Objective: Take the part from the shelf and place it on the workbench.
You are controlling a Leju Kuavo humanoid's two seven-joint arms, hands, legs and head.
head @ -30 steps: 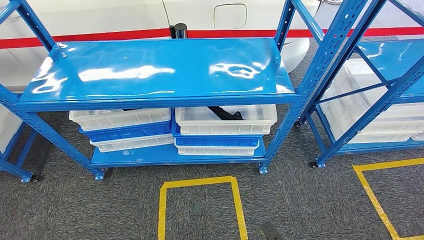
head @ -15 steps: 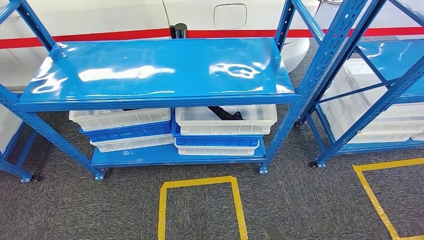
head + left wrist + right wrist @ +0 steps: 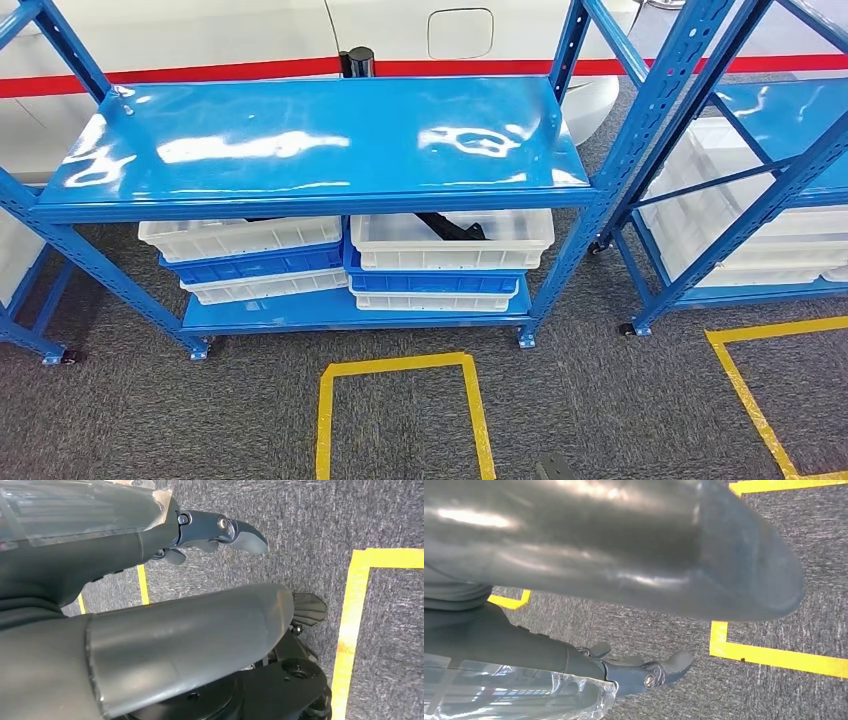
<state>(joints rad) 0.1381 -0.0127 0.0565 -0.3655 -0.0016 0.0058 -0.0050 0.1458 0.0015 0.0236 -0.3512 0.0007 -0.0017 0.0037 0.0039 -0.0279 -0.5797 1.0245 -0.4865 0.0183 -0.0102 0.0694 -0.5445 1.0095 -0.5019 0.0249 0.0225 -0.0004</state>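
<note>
A black part (image 3: pixel 450 227) lies in the upper right white bin (image 3: pixel 500 250) on the lower level of the blue shelf (image 3: pixel 320 140), half hidden under the glossy top board. A sliver of another dark piece (image 3: pixel 268 218) shows in the left white bin (image 3: pixel 240 240). My left hand (image 3: pixel 175 630) hangs over the grey carpet with its thumb and dark fingers (image 3: pixel 225 530) apart and nothing between them. My right hand (image 3: pixel 624 570) hangs the same way, its fingers (image 3: pixel 659 672) spread and holding nothing. Both hands are far from the shelf.
White and blue bins are stacked under the top board. A second blue shelf (image 3: pixel 760 180) with white bins stands to the right. Yellow tape squares (image 3: pixel 400 365) mark the carpet in front. A white body with a red stripe (image 3: pixel 200 70) stands behind the shelf.
A small dark piece at the bottom edge of the head view has slid slightly down and right. The shelf and bins have not moved.
</note>
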